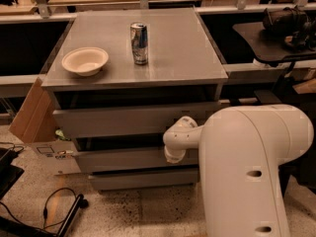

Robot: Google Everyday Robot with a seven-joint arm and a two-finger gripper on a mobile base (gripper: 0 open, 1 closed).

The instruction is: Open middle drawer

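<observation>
Here we are at the grey cabinet, and the big white arm (247,167) fills the lower right of the view, reaching in from the right towards the drawer fronts. At its tip, the hand (174,153) sits right up against the stack of drawers, level with the top edge of the middle drawer (118,159). Whether it is released or clenched on anything, I cannot tell; the rounded white wrist covers that end.

The middle drawer is the second front down, a flat grey panel with no handle, with a dark gap showing above it. Over it sits the top drawer (123,121), the tallest panel, and under it the bottom drawer (138,179), the shortest one.

Up on the worktop (182,53), a pale bowl (85,60) rests near the left edge, empty and upright. Just to its right, apart from it, stands a can (139,43) (silver and blue, upright).

Standing by the cabinet's left side is a cardboard box (32,115), open. On the speckled floor at lower left, black cables (54,206) lie in a loop.
</observation>
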